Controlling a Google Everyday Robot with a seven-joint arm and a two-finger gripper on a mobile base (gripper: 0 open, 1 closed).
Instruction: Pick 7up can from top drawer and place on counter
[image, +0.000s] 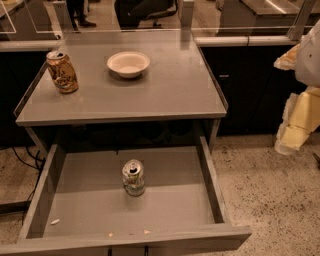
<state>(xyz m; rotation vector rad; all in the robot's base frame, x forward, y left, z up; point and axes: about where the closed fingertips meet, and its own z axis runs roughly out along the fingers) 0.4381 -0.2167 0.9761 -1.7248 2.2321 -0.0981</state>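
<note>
The 7up can (133, 177) stands upright in the middle of the open top drawer (90, 205), pale silvery-green with a silver top and pull tab, slightly dented. The counter (165, 95) is the flat grey tabletop above the drawer. My gripper (292, 135) hangs at the right edge of the camera view, beside the counter and above the floor. It is well to the right of the can and apart from it, and it holds nothing that I can see.
A larger orange-gold can (62, 71) stands at the counter's left. A white bowl (128, 63) sits near the counter's back middle. Small crumbs (55, 221) lie on the drawer floor near its front wall. Speckled floor (270, 200) lies to the right.
</note>
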